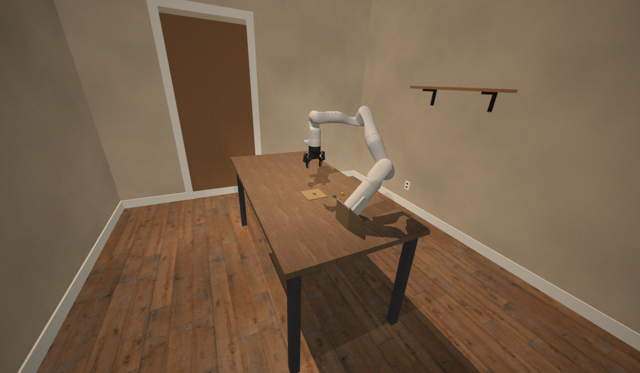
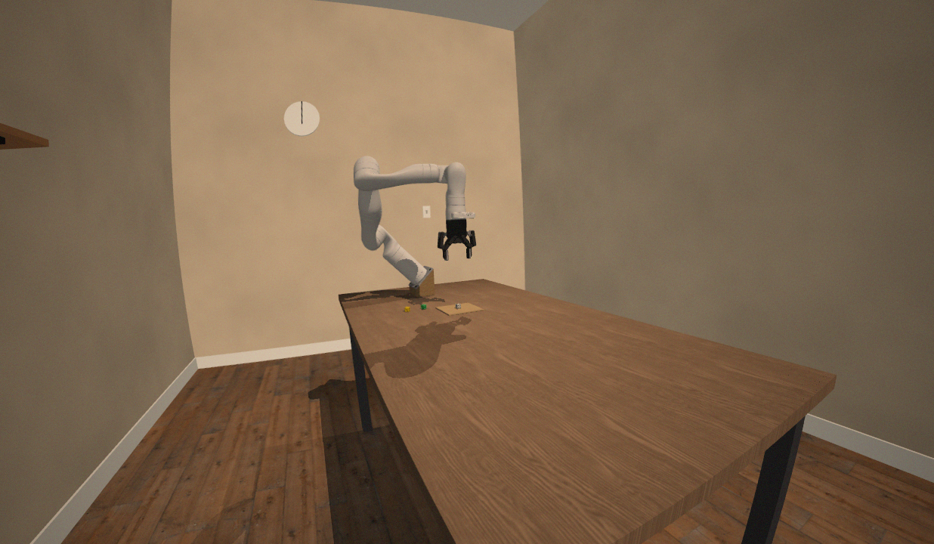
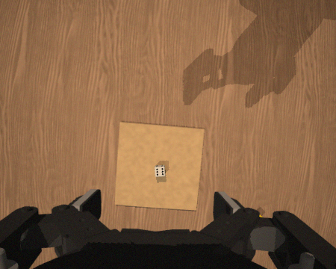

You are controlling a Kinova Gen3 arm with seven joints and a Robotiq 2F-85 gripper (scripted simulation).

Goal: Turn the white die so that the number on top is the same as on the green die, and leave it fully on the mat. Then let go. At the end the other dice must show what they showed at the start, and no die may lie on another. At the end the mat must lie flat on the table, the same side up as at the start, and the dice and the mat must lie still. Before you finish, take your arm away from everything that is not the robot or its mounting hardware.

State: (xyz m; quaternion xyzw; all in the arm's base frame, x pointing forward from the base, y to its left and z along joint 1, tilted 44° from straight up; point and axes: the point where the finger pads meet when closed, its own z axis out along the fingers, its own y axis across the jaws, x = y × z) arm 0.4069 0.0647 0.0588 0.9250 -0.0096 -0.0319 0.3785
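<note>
- Mat (image 3: 159, 166) lies flat on the table (image 3: 63, 55), well in from the edges, toward the arm's end.
- White die (image 3: 160, 170) sits near the mat's middle, wholly on it; the top looks like six pips.
- Gripper (image 2: 456, 253) hangs high above the mat, fingers spread fully, holding and touching nothing.
- Green die (image 1: 334, 195) and yellow die (image 1: 342, 193) rest on bare wood beside the mat.

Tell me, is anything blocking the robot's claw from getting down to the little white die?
Nothing visible is. The gripper hangs high above the table with its jaws wide open and holding nothing. The white die sits alone on the mat; the green die and yellow die lie off to one side.
</note>
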